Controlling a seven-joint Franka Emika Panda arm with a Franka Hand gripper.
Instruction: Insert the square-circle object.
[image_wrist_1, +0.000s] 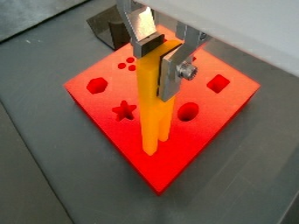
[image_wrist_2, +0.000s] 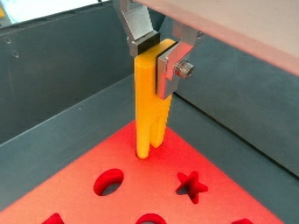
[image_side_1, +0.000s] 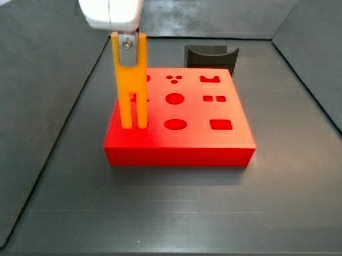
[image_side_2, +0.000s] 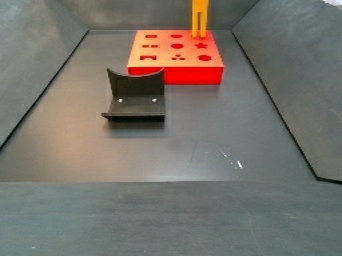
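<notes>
Square-circle object (image_side_1: 128, 92) hung upright, pinched at its top by the end effector (image_side_1: 126, 42), prongs down near the red block's (image_side_1: 187, 125) 9 o'clock edge, presumably lining up for insertion.

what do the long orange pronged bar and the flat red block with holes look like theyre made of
The long orange two-pronged bar, held upright in the gripper over the block, looks like plastic: uniform saturated colour, smooth faces with a soft sheen, possibly printed or moulded. The flat red block with shaped holes seems the same kind of plastic, matte to slightly glossy, with cleanly cut holes. Neither shows metal glint or wood grain.
</notes>
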